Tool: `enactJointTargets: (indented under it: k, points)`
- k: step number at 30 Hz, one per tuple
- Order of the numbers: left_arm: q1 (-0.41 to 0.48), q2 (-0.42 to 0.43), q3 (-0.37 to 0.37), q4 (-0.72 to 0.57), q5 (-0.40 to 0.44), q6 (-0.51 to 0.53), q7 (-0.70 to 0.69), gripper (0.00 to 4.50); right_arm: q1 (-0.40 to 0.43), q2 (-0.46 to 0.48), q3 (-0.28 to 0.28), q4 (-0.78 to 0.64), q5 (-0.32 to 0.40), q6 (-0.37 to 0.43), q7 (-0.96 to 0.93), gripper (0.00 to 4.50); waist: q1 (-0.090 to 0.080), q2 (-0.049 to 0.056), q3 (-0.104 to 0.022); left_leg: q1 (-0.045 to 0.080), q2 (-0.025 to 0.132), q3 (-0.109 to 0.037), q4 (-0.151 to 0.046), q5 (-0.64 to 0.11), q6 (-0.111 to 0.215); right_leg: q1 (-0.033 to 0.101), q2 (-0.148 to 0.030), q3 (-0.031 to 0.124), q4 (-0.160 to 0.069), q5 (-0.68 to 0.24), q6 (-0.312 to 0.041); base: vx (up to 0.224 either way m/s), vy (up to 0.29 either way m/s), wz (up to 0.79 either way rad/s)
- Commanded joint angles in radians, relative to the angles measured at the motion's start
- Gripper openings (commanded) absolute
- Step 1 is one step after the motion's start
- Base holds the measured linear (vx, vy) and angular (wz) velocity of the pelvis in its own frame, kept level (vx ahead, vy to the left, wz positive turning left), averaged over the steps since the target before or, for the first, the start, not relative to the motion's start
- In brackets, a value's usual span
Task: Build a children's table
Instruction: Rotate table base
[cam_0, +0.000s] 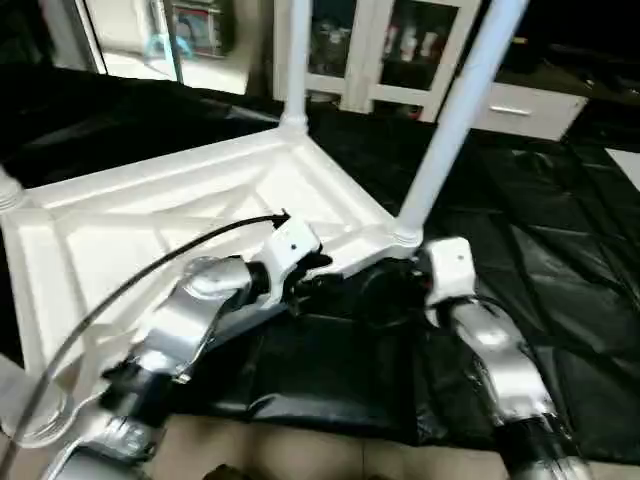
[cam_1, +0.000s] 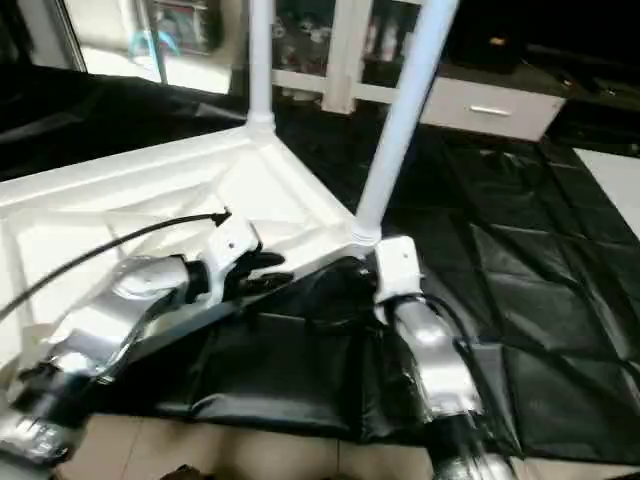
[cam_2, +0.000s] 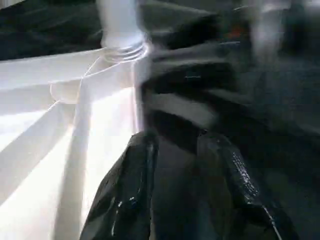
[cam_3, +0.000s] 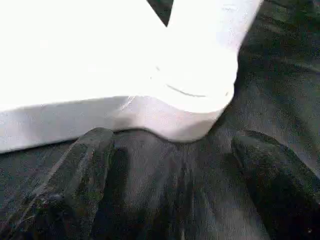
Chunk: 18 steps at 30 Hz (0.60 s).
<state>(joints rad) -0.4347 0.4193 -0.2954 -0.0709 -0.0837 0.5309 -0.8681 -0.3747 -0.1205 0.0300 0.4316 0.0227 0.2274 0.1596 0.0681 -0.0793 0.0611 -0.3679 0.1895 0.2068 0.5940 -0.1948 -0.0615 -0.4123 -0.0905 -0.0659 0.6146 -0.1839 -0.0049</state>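
Table top (cam_0: 150, 215) upside down | left claw (cam_0: 312, 272) parted, empty, at rim | right claw (cam_3: 175, 165) wide, empty, at corner

Both silver forearms reach forward, left gripper (cam_2: 175, 165) slightly parted, right gripper (cam_3: 170, 165) spread wide.

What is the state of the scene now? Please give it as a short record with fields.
table top: white table top lies underside up on the black sheet
legs fitted: four white legs stand upright in corner sockets
left gripper: left gripper at the top's near edge, fingers apart, holding nothing
right gripper: right gripper open, just before the corner socket with the rightmost leg, not touching
background: white cabinets
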Motion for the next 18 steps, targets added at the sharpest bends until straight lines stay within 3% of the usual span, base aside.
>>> enactJointTargets:
  k: [1,8,9,11,12,13,15,18]
  points:
    - [0.020,0.029,-0.015,-0.108,0.004,0.093,-0.012,1.61,-0.038,-0.014,-0.017,0.056,-0.011,-0.020,-0.011,4.08,-0.006,0.004,-0.063,0.021,0.045,-0.018,-0.074,-0.115,-0.013,0.046,-0.051,0.049,-0.047,-0.082,-0.196,0.000,0.000,0.00]
    - [0.083,0.159,-0.040,-0.269,0.008,0.228,-0.079,1.61,-0.032,-0.028,-0.035,0.019,0.025,-0.010,0.042,4.08,-0.008,0.004,-0.065,0.018,0.039,-0.017,-0.072,-0.097,-0.020,0.048,-0.045,0.051,-0.047,-0.078,-0.164,0.000,0.000,0.00]
    - [0.090,0.182,-0.047,-0.287,0.001,0.248,-0.088,1.61,-0.023,-0.030,-0.036,0.008,0.032,-0.010,0.054,4.08,-0.008,0.011,-0.064,0.019,0.038,-0.017,-0.072,-0.101,-0.024,0.046,-0.044,0.051,-0.047,-0.082,-0.164,0.000,0.000,0.00]
    - [0.101,0.235,-0.070,-0.339,-0.019,0.308,-0.101,1.61,-0.004,-0.041,-0.037,-0.007,0.040,-0.017,0.068,4.08,-0.009,0.008,-0.064,0.020,0.039,-0.018,-0.073,-0.128,-0.034,0.046,-0.044,0.051,-0.047,-0.097,-0.163,0.000,0.000,0.00]
    - [0.105,0.247,-0.080,-0.348,-0.017,0.323,-0.101,1.61,0.013,-0.046,-0.035,-0.033,0.052,-0.011,0.088,4.08,-0.008,0.018,-0.063,0.020,0.039,-0.019,-0.074,-0.135,-0.038,0.045,-0.045,0.051,-0.047,-0.104,-0.165,0.000,0.000,0.00]
    - [0.107,0.253,-0.086,-0.352,-0.014,0.332,-0.100,1.61,0.024,-0.049,-0.034,-0.051,0.061,-0.007,0.103,4.08,-0.009,0.015,-0.063,0.021,0.039,-0.018,-0.074,-0.143,-0.039,0.044,-0.043,0.051,-0.051,-0.111,-0.162,0.000,0.000,0.00]
    - [0.103,0.249,-0.098,-0.333,0.013,0.347,-0.080,1.61,0.057,-0.057,-0.028,-0.111,0.095,0.006,0.164,4.08,-0.006,0.014,-0.062,0.020,0.041,-0.019,-0.073,-0.157,-0.038,0.045,-0.043,0.053,-0.053,-0.121,-0.156,0.000,0.000,0.00]
    - [0.087,0.249,-0.128,-0.267,0.079,0.347,-0.040,1.61,0.152,-0.121,0.016,-0.310,0.231,0.094,0.401,4.08,-0.003,0.019,-0.061,0.018,0.043,-0.027,-0.076,-0.202,-0.029,0.048,-0.045,0.052,-0.059,-0.162,-0.141,0.000,0.000,0.00]
